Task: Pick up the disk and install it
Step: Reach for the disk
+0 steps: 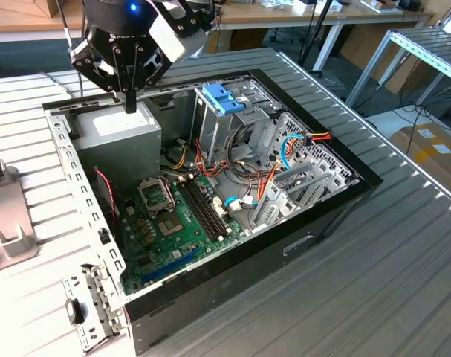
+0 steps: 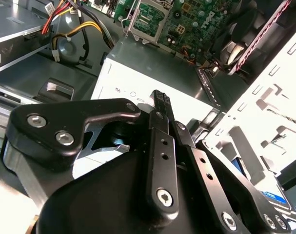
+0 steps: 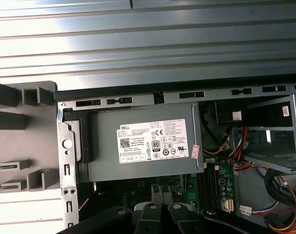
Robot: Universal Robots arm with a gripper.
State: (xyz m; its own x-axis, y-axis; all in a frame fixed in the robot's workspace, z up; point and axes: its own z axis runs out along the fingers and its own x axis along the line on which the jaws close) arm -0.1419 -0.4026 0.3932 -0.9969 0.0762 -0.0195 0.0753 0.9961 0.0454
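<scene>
Gripper (image 1: 130, 103), fingers together and empty, hangs over the power supply (image 1: 117, 130); the disk (image 2: 273, 195) shows a blue-and-white label.

Ribbed metal table (image 1: 403, 260) (desks (image 1: 270, 13) behind)

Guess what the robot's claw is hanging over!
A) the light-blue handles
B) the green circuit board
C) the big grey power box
C: in the exterior view the gripper hangs right above the grey power box, away from the board and handles.
</scene>
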